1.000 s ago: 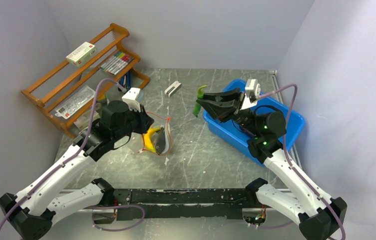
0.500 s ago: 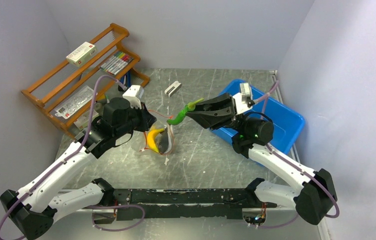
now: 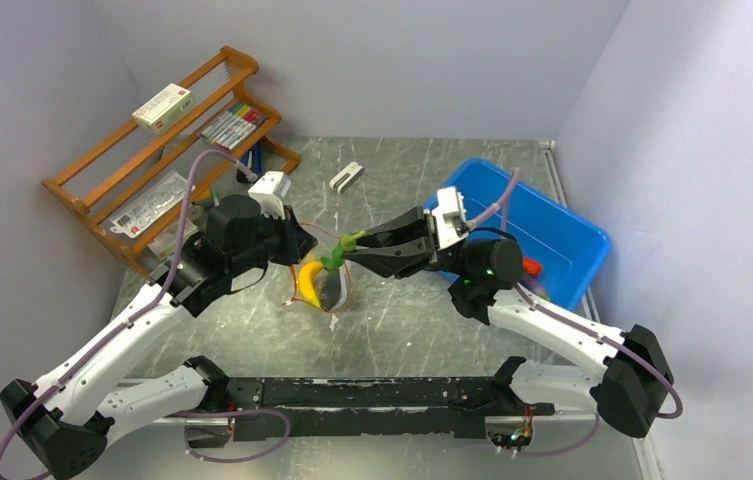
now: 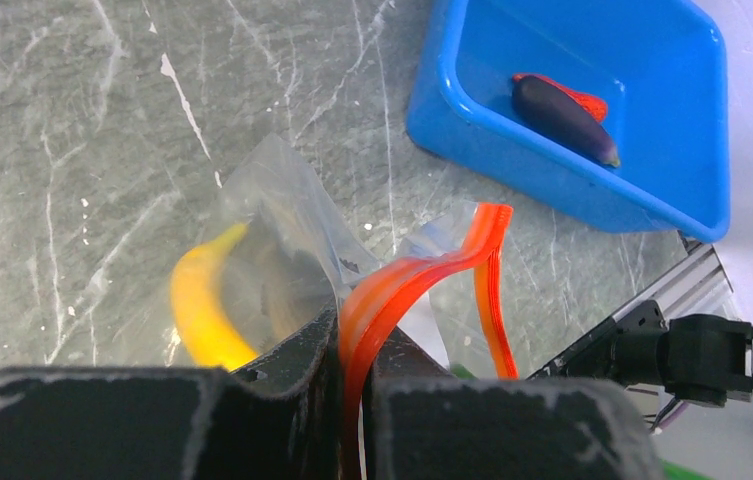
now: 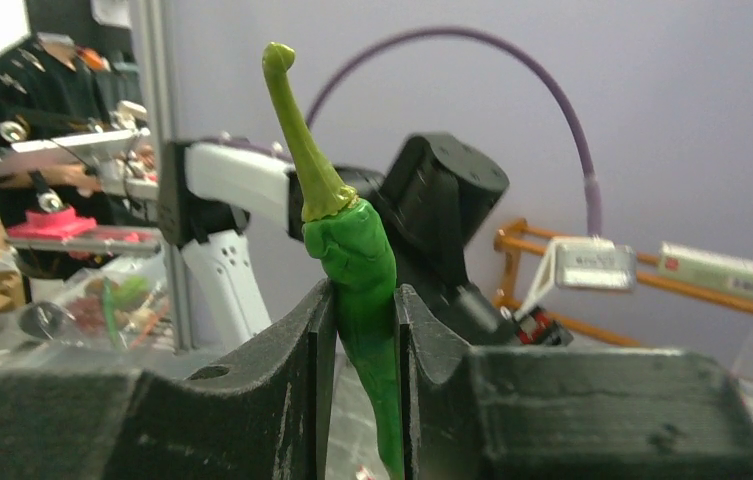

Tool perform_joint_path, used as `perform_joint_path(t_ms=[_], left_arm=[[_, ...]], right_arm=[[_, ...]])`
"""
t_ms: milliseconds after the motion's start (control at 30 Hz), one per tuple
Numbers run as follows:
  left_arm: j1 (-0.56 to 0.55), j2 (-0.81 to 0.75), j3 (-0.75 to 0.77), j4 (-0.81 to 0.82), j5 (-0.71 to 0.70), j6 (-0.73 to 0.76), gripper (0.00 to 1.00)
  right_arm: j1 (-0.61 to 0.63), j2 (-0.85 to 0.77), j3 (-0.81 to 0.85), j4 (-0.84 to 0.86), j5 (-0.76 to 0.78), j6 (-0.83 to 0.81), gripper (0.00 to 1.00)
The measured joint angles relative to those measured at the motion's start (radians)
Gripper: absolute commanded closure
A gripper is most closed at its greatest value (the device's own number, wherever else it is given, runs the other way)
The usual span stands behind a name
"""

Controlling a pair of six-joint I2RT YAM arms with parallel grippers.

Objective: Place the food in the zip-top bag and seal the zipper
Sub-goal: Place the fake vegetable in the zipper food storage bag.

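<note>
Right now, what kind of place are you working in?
Probably a robot lab test cell: plain panels box in the table, the right gripper holds a toy green pod, the left gripper a plastic bag, and a wooden rack holds markers.

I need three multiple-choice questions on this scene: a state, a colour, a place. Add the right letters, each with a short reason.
1. What is the left gripper doing? A) hanging open B) pinching the zipper of the zip-top bag C) out of sight
2. What colour is the pod in the right gripper? A) green B) yellow C) purple
3. Where is the eggplant? A) in the zip-top bag B) in the right gripper C) in the blue bin
Key: 1 B: the red-orange strip is clamped in it. 2 A: the right wrist view shows it green. 3 C: it lies there beside the chili.
</note>
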Motion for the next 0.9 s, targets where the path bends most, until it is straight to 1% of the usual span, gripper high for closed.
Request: perform_joint_path(t_ms=[367, 633, 900], left_arm=[[0.000, -0.020, 0.004, -0.010, 0.033, 0.002, 0.93], [0.000, -0.029, 0.017, -0.015, 0.060, 0.013, 0.93], [0.000, -0.029, 0.017, -0.016, 0.088, 0.031, 0.93]], right_arm=[[0.013, 0.030, 0.021, -0.387, -0.017, -0.353, 0.79], [0.026, 0.043, 0.037, -0.624, -0.029, -0.613, 0.80], [0.036, 0.086, 0.077, -0.843, 0.029, -0.844, 0.81]])
